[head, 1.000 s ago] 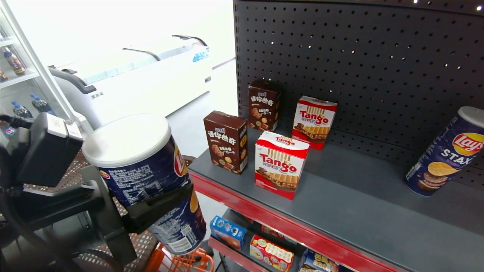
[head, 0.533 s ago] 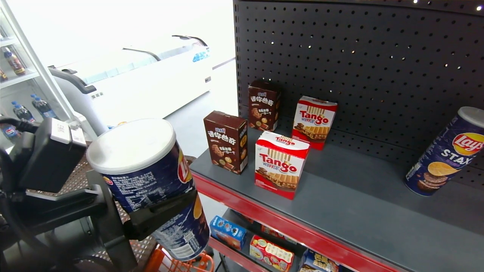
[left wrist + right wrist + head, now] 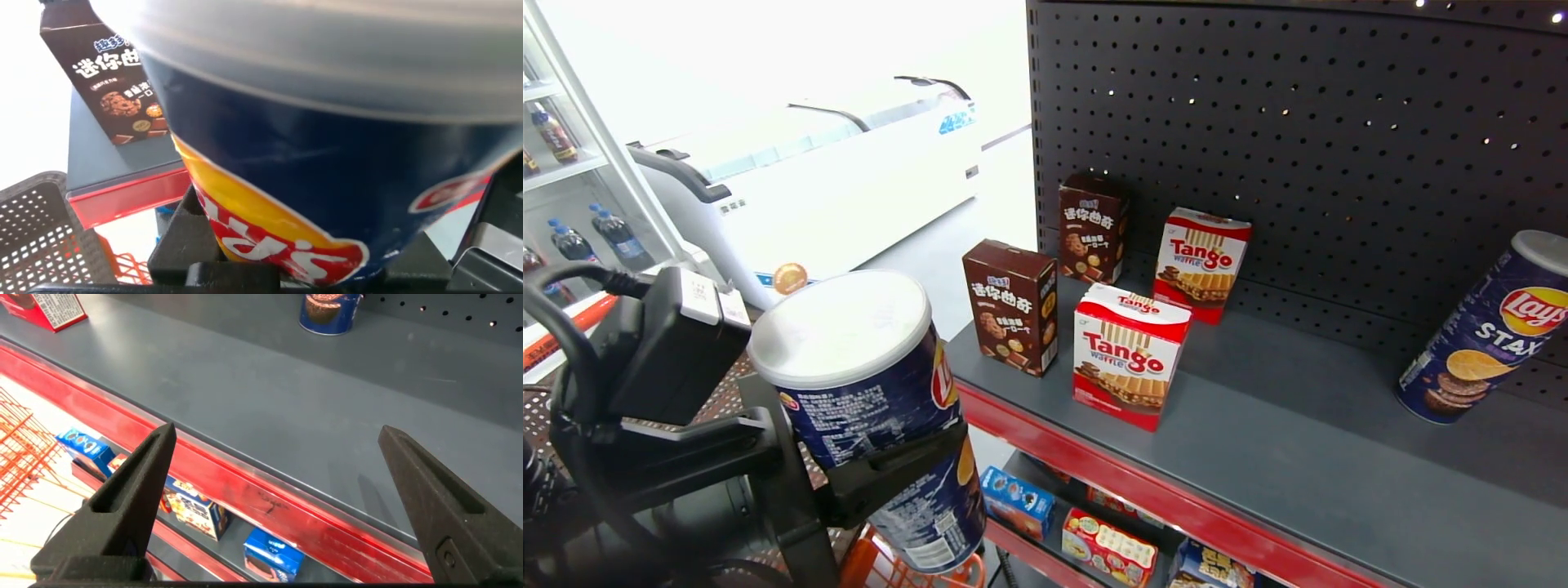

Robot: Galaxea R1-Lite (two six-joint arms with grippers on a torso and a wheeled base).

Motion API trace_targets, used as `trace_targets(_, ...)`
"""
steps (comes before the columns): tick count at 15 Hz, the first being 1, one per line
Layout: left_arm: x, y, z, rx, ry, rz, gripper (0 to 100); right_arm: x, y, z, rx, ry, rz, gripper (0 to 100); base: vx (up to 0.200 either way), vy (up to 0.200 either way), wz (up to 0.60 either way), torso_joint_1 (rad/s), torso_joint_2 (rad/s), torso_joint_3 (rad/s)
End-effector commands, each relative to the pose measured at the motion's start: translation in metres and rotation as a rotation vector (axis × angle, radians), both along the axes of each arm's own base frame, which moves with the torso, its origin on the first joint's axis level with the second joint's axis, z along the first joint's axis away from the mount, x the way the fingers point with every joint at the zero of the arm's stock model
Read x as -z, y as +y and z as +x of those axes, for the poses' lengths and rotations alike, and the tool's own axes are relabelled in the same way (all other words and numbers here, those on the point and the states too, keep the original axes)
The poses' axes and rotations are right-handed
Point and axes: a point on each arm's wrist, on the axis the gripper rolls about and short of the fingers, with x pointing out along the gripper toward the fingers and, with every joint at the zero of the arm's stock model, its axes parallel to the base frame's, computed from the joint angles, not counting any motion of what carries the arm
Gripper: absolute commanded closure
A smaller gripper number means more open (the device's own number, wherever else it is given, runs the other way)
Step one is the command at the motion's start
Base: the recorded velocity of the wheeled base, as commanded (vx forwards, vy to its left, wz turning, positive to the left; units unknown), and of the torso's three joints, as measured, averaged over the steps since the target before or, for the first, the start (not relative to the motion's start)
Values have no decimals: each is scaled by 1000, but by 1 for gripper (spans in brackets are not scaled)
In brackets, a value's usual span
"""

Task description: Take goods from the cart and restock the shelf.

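Nudged toward shelf (image 3: 1298, 457), glossy, perhaps cardboard can (image 3: 866, 392) sits in left fingers (image 3: 890, 474); right fingers (image 3: 131, 506) wide.

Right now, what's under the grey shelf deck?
A lower shelf with snack boxes: a blue box, a red-and-yellow box, a third box. Anything farther back is covered by the grey shelf deck.

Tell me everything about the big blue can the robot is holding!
The can is a tall round tube, dark blue with small white print, a red and yellow logo and a white label near the bottom. A flat white lid, plastic by its look, closes the top. It hangs lid up in the air, left of the red front edge of the shelf. The left gripper clamps its middle between black fingers; nothing else touches it.
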Motion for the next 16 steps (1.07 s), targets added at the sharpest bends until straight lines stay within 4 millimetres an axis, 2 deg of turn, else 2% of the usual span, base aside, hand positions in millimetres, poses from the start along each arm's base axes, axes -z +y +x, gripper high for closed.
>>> trace_targets(1, 1, -1, 1, 1, 4, 3, 100, 0, 0, 0, -1, 0, 1, 0, 0, 0, 0, 0, 0, 0)
trace_targets(7, -1, -6, 7, 31, 6, 0, 100, 0, 0, 0, -1, 0, 1, 0, 0, 0, 0, 0, 0, 0)
trace_targets(11, -16, -22, 28, 41, -17, -17, 100, 0, 0, 0, -1, -2, 1, 0, 0, 0, 0, 0, 0, 0)
trace_targets(15, -14, -28, 35, 55, -29, 12, 100, 0, 0, 0, -1, 0, 1, 0, 0, 0, 0, 0, 0, 0)
trace_targets(16, -14, -28, 35, 56, -29, 12, 100, 0, 0, 0, -1, 0, 1, 0, 0, 0, -600, -7, 12, 2)
